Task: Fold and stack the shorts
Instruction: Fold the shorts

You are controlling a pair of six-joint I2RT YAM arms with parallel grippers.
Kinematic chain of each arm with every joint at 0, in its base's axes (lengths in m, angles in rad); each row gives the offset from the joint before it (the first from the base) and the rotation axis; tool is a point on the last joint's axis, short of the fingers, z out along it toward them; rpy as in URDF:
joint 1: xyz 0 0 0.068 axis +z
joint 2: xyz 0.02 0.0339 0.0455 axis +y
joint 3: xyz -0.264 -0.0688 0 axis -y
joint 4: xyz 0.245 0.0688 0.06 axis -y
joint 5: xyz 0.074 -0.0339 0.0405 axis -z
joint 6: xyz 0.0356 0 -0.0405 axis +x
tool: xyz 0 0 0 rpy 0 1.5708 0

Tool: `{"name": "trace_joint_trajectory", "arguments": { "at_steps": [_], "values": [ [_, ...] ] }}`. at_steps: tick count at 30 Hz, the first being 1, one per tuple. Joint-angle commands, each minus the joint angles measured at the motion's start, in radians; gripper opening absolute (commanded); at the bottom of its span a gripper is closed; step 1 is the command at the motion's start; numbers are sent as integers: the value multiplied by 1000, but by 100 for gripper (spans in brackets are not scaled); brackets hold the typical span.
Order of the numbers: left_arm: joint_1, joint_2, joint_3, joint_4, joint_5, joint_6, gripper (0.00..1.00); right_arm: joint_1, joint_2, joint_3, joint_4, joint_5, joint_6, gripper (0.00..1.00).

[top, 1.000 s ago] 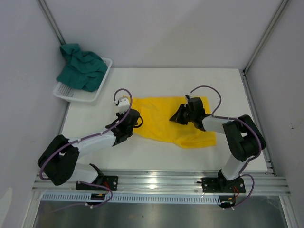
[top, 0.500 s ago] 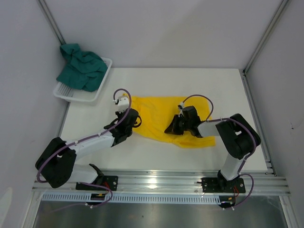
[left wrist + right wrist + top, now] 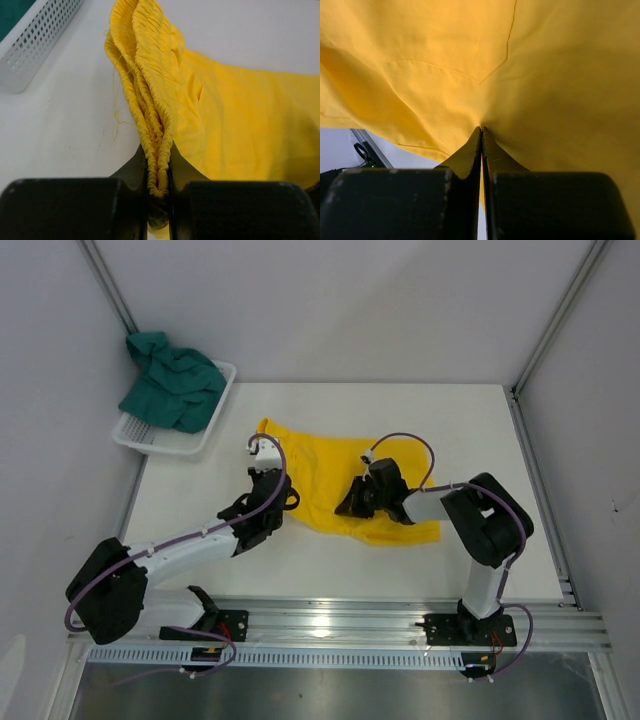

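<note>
on table (image 3: 470,430), centre: yellow shorts (image 3: 320,475), rumpled; waistband (image 3: 150,100) bunched and clamped in left gripper (image 3: 159,175), jaws narrow on the gathers; right gripper empty against mid-cloth, jaws tight together; at far left, in basket (image 3: 140,443): teal shorts (image 3: 172,380), heaped over the rim

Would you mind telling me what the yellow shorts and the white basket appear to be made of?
The yellow shorts: thin, matte fabric, probably synthetic; it drapes, creases, and gathers at the elastic waistband. The white basket: rigid, smooth moulded plastic, judging by its even grid of holes.
</note>
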Motion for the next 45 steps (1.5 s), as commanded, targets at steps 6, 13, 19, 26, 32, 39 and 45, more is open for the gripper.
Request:
{"name": "trace_joint_trajectory", "arguments": {
  "at_steps": [6,13,19,26,32,39,45],
  "values": [
    [-133,-37,28,235,-119,275,0,82,176,130,-88,72,27,0],
    [-227,-12,62,384,-107,494,0,130,226,218,-44,30,96,0],
    [-317,72,96,521,-92,657,0,130,236,252,-39,14,117,0],
    [-344,170,120,547,-92,674,0,98,220,181,100,-22,205,5],
    [-345,189,99,587,-103,708,0,46,90,155,74,-3,199,26],
    [-348,186,91,601,-116,730,0,-25,-59,149,-33,29,168,37],
    [-356,198,109,613,-132,772,0,-89,-199,131,-191,98,65,39]
  ]
}}
